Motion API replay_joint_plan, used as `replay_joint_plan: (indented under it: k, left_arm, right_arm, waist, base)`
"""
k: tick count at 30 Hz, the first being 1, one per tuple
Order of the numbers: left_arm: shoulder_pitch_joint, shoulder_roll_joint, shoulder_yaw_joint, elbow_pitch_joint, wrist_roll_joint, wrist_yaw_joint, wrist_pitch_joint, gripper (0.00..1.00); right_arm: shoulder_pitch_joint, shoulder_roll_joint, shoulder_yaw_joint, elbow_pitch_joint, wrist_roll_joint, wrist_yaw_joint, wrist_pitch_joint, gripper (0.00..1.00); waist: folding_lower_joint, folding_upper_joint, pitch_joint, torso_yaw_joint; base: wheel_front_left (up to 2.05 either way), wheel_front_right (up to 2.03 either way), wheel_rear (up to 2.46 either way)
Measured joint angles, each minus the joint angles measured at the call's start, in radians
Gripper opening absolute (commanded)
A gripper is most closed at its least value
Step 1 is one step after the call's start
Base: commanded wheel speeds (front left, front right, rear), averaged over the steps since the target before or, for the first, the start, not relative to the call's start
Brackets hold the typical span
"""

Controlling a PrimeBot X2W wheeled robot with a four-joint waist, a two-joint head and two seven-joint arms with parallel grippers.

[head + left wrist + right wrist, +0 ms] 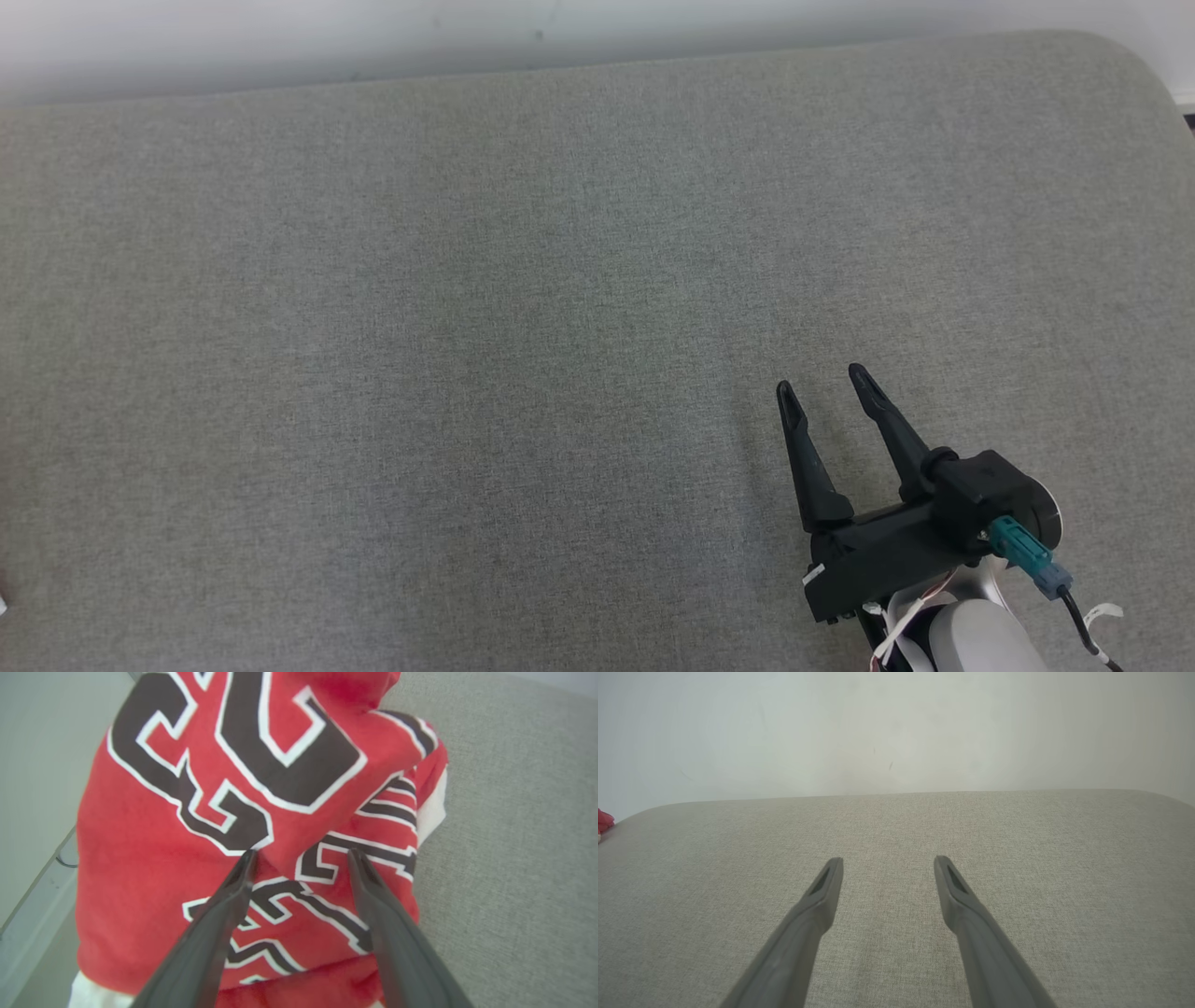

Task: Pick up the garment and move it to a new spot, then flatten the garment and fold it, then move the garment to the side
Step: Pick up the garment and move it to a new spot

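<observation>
A: What do we have nearest to us?

B: Our right gripper, low on the right of the head view. Its two dark fingers are spread wide with nothing between them, over the bare grey padded surface. A teal plug sticks out by its wrist.

A: And our left gripper?

B: In its own wrist view we see the fingers parted just as wide, clamping nothing. Both tips lie over the garment. We cannot tell whether they touch the cloth.

A: What do we make of the garment?

B: It is red cloth with big dark characters outlined in white, and white trim shows at its lower and right-hand edges. It sits bunched in a heap, not spread flat.

A: Where does it sit?

B: At the border of the grey surface. In the left wrist view, grey fabric runs along one side of it and a pale smooth area along the other. In the right wrist view we catch a small red scrap at the far left edge, well apart from the right gripper's fingers.

A: And farther off?

B: The grey surface runs on to its rounded far edge, with a pale wall behind it.
</observation>
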Motion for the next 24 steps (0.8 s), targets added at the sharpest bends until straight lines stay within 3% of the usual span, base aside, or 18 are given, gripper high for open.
replay_joint_plan:
  k: [1, 2, 3, 12, 19, 24]
  left_arm:
    - [-0.005, 0.000, -0.001, 0.003, 0.000, 0.002, 0.002, 0.91]
    - [-0.008, 0.001, -0.003, 0.005, 0.000, 0.004, 0.001, 0.05]
    - [-0.009, 0.003, -0.009, 0.007, 0.004, 0.005, 0.001, 0.00]
    - [-0.052, 0.016, -0.040, -0.003, 0.020, -0.005, -0.097, 0.00]
    - [-0.143, 0.039, -0.083, -0.094, 0.052, -0.031, -0.246, 0.00]
    - [-0.233, 0.037, -0.142, -0.202, 0.081, -0.047, -0.280, 0.00]
  right_arm:
    - [0.000, 0.000, 0.000, -0.002, 0.000, 0.000, 0.001, 1.00]
    - [0.000, 0.000, 0.000, -0.004, 0.000, 0.000, 0.002, 1.00]
    - [0.000, 0.000, 0.000, -0.005, -0.001, 0.000, 0.003, 1.00]
    - [0.002, 0.000, -0.015, -0.010, -0.001, 0.000, 0.002, 1.00]
    - [0.019, 0.000, -0.024, 0.013, 0.010, 0.000, -0.014, 1.00]
    - [0.018, 0.001, -0.028, 0.042, 0.030, 0.000, -0.028, 1.00]
  waist:
    - [0.0000, 0.0000, 0.002, -0.001]
    - [0.0000, 0.0000, 0.004, -0.001]
    - [0.0000, 0.0000, 0.006, 0.000]
    - [0.0000, 0.0000, 0.007, 0.018]
    - [0.0000, 0.0000, -0.018, 0.048]
    - [0.0000, -0.0001, -0.057, 0.066]
  base:
    - [0.00, 0.00, 0.00]
    - [0.00, 0.00, 0.00]
    - [0.00, 0.00, 0.00]
    - [0.00, 0.00, 0.00]
    - [0.00, 0.00, 0.00]
    - [0.00, 0.00, 0.00]
